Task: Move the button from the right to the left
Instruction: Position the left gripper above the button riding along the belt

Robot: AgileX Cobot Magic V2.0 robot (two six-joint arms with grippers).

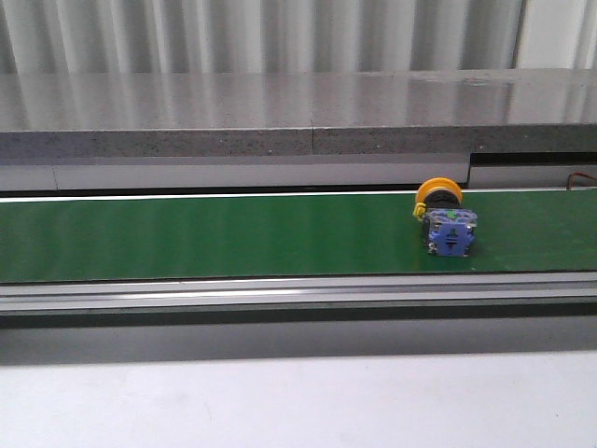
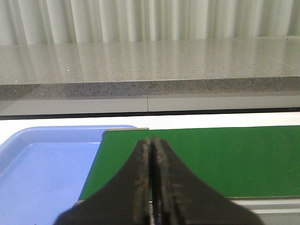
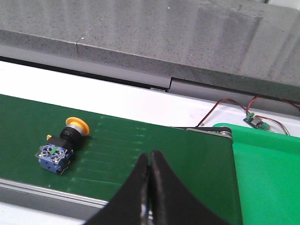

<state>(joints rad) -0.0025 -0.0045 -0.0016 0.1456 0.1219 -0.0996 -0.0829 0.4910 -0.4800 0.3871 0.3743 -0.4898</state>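
The button [image 1: 445, 217] lies on its side on the green belt [image 1: 233, 235], toward the right end, its yellow-orange cap pointing back and its blue contact block toward the front. In the right wrist view the button [image 3: 62, 144] rests on the belt, well apart from my right gripper [image 3: 149, 154], which is shut with nothing in it. My left gripper [image 2: 151, 140] is shut and empty over the belt's left end [image 2: 211, 159]. Neither gripper shows in the front view.
A blue tray [image 2: 42, 173] sits just off the belt's left end. A green tray [image 3: 267, 173] lies past the right end, with red and black wires and a small board [image 3: 255, 119] behind it. A grey stone ledge [image 1: 280, 112] runs along the back.
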